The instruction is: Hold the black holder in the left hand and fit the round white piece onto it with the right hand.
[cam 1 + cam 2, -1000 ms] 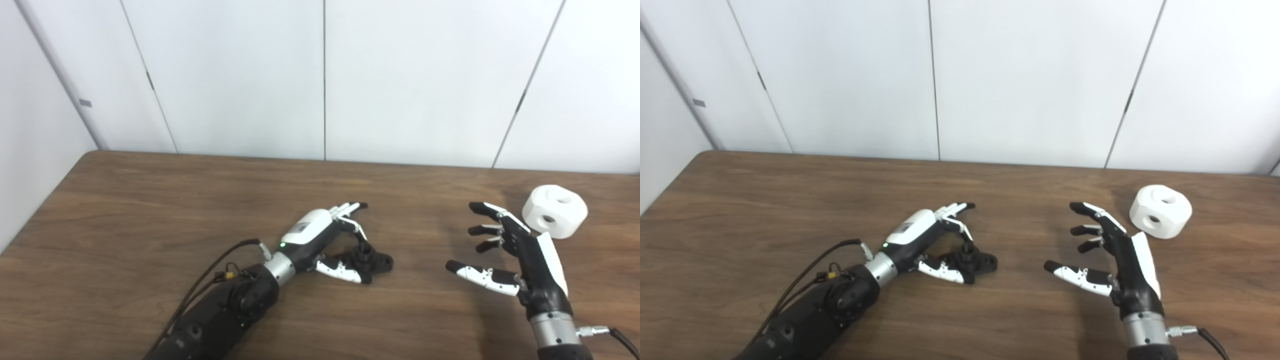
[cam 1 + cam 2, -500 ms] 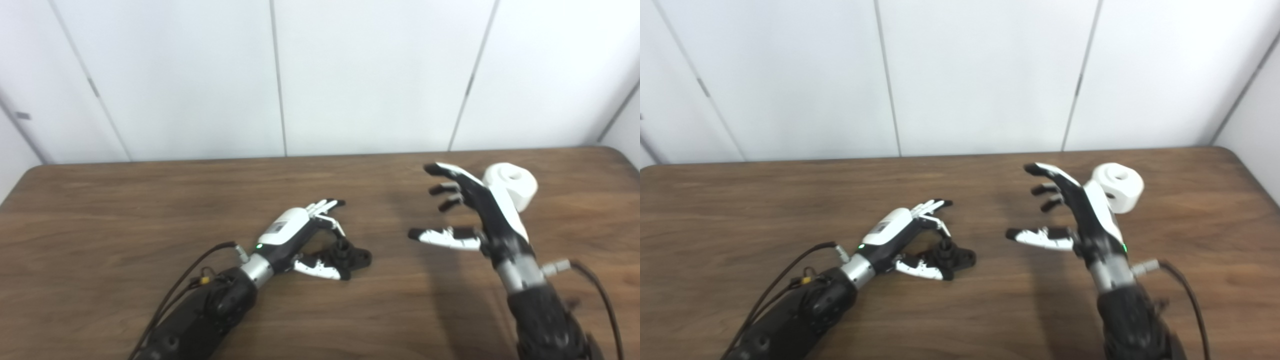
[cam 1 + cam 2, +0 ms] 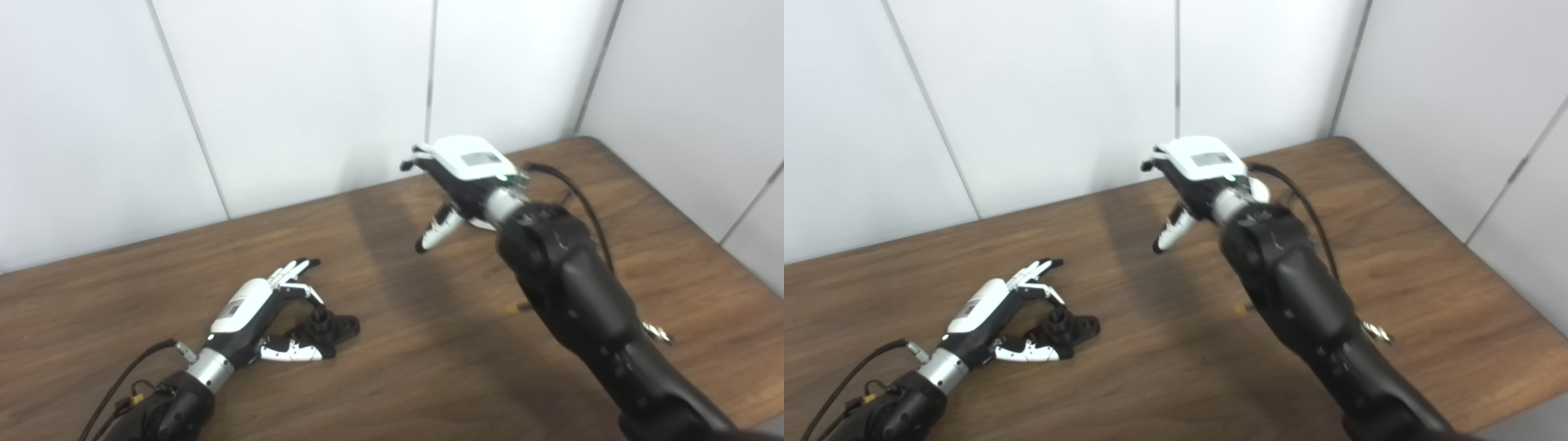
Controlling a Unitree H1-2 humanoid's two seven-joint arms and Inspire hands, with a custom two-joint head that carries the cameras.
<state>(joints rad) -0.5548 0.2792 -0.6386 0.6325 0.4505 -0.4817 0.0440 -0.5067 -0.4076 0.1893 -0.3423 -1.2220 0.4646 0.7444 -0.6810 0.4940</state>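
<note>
Black holder point(image 3: 327, 327) lies on the brown worktop point(image 3: 429, 343), between the thumb and spread fingers of the left robot hand point(image 3: 257, 306), which cups around it without lifting it. Right robot hand point(image 3: 459, 177) is raised near the far edge, fingers apart. A sliver of the white piece point(image 3: 1260, 191) shows behind its wrist.

My left hand point(image 3: 257, 312): white back shell with a grey label, black palm, white-and-black fingers point(image 3: 293, 273), green LED by the silver wrist ring. Black forearm, black cable with a yellow connector. My right hand point(image 3: 462, 177): same build, white shell with label, green LED, bulky black forearm, looped black cable.
</note>
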